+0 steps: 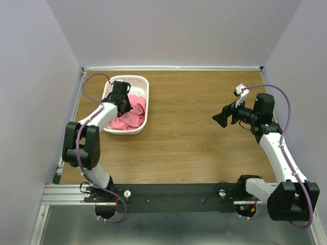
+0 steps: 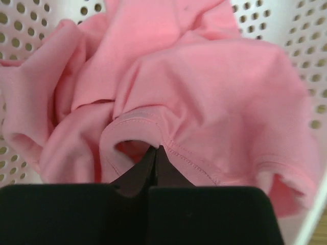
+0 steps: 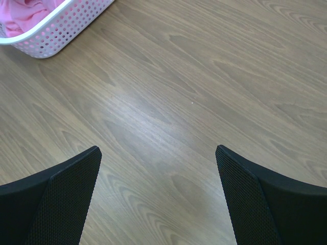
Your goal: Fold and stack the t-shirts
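The pink t-shirt point(image 1: 134, 115) lies crumpled inside the white mesh basket point(image 1: 144, 87) at the back left of the table. My left gripper point(image 1: 124, 103) reaches down into the basket. In the left wrist view the left gripper point(image 2: 156, 149) is shut, its tips pinching a stitched hem of the t-shirt point(image 2: 204, 87), with the basket wall point(image 2: 306, 30) behind. My right gripper point(image 1: 220, 118) hovers open over bare wood at the right. The right wrist view shows the right gripper point(image 3: 158, 153) with nothing between its fingers, and the basket point(image 3: 61, 25) and t-shirt point(image 3: 25, 13) far off at the top left.
The wooden tabletop point(image 1: 194, 138) stretches between the basket and the right arm. Grey walls close in the back and both sides. A black rail with the arm bases point(image 1: 168, 196) runs along the near edge.
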Controlling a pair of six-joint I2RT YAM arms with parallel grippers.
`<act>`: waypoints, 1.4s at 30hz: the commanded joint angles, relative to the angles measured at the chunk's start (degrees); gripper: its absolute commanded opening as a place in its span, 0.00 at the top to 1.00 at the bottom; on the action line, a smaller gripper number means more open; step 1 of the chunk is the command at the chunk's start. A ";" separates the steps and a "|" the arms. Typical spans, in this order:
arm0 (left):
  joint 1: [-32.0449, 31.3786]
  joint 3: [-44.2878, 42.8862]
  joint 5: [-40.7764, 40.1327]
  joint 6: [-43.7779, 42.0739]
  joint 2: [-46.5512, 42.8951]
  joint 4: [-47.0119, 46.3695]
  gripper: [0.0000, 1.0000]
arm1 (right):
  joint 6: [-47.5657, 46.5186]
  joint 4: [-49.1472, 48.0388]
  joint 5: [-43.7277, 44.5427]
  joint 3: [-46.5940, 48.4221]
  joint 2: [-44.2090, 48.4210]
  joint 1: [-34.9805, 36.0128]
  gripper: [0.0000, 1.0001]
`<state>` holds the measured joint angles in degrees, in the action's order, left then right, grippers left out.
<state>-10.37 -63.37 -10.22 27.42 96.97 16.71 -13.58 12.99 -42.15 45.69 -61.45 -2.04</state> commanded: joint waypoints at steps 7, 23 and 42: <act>-9.22 -7.71 23.81 -7.47 -31.21 -17.74 1.00 | -0.39 0.54 -1.09 0.89 0.98 -0.07 0.00; -18.28 -25.57 40.27 2.11 -28.95 -26.46 1.00 | -1.18 0.54 1.81 0.98 1.51 -0.07 0.00; -27.16 -27.24 39.31 -0.26 -20.59 -26.91 1.00 | -1.27 0.54 2.86 1.15 1.60 -0.07 0.00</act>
<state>-37.04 -89.60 29.19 28.23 75.96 -8.03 -14.06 13.04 -40.34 45.69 -60.71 -2.04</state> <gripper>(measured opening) 0.005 0.998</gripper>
